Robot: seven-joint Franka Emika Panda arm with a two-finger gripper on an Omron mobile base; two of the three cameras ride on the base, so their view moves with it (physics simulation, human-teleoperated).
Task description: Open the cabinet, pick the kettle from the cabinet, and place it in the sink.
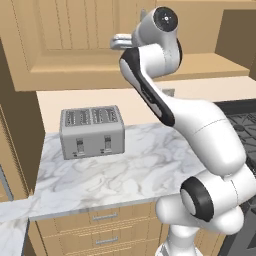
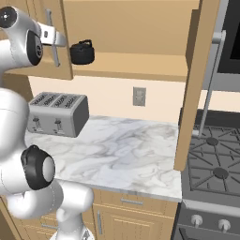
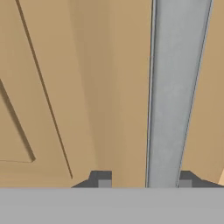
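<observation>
Left base view
Arm: rising from the lower right and reaching up to the cabinet (image 1: 65, 35), whose raised-panel door is filling the top of the picture.
Gripper: the hand (image 1: 121, 42) is pressing close to the door face; I cannot tell here how the fingers are standing.
Counter: the marble top (image 1: 115, 170) is lying bare in front of the toaster (image 1: 92, 130), with the toaster sitting back near the wall.
Edges: the stove (image 1: 245, 125) is butting against the counter at the right; drawers (image 1: 107, 230) are running under the front edge.

Right base view
Kettle: the black kettle (image 2: 82, 52) is sitting on the cabinet's shelf floor near its left end, just beside the left door's edge.
Doors: the right door (image 2: 192, 84) is standing swung out, edge toward the camera; the left door (image 2: 51, 42) is hanging partly open with the hand at its bar handle (image 2: 53, 40).
Open room: the shelf to the right of the kettle is lying bare.

Hand view
Handle: the silver bar is running up the picture against the tan door panel.
Fingers: the two dark tips (image 3: 144, 180) are standing on either side of the bar, still apart, not yet grasping the handle.
</observation>
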